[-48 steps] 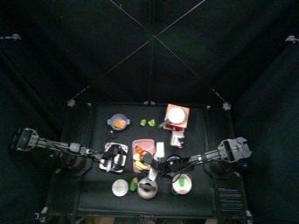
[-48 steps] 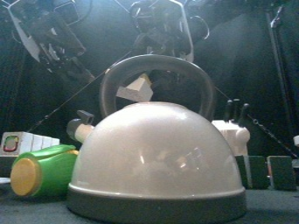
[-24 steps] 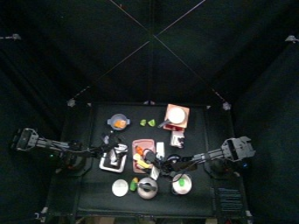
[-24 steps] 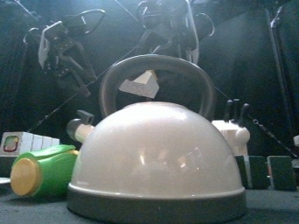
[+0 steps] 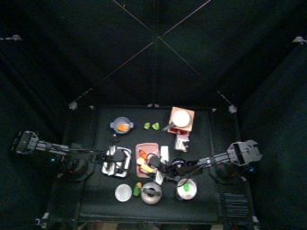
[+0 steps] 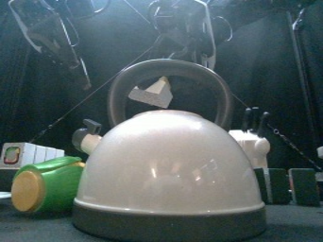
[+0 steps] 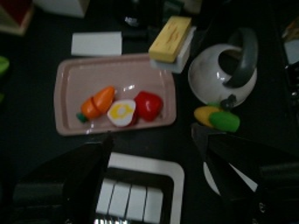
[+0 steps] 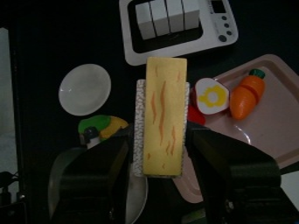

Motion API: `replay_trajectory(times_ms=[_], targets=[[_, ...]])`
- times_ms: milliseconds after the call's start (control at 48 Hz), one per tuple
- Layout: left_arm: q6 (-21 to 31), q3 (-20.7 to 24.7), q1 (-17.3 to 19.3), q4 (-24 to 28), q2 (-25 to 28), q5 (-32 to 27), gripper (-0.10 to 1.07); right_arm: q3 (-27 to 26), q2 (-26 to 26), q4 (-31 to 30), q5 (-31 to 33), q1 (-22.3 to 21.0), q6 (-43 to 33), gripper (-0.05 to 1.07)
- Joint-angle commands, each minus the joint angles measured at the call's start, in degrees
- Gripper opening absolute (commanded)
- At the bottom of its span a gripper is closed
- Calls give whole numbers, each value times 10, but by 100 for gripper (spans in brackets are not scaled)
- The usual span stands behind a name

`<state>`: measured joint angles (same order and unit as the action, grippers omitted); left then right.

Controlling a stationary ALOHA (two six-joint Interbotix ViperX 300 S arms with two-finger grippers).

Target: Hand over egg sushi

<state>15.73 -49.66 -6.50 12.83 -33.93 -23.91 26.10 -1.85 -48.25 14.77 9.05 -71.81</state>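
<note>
Counter (image 5: pixel 102 121): black, crowded with toy kitchenware.
Kettle (image 6: pixel 169 170): white, dark handle, at the near edge.
Tray (image 7: pixel 73 98): pink, holding a carrot (image 7: pixel 97 102), halved egg (image 7: pixel 121 111) and red piece.
Left gripper (image 7: pixel 149 171): released, jaws spread wide above tray and white appliance (image 7: pixel 135 190).
Right gripper (image 8: pixel 162 166): grasping the egg sushi (image 8: pixel 163 115), lifted above the counter.

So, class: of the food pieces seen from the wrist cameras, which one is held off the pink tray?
The egg sushi, yellow and oblong, sits between the right tool's jaws; the others lie on the pink tray or the counter.
</note>
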Motion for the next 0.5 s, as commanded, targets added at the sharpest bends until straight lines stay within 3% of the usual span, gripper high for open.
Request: replay_trajectory(times_ms=[0,188,479], targets=[[-7,-30,16,-4,-15,106,102,-4,24,-9,-11,-5,0,60],[-8,-100,25,-11,-22,261,103,-5,21,-20,-37,-12,6,60],[-9,-140,25,10,7,418,103,-9,12,-83,-69,-15,6,60]])
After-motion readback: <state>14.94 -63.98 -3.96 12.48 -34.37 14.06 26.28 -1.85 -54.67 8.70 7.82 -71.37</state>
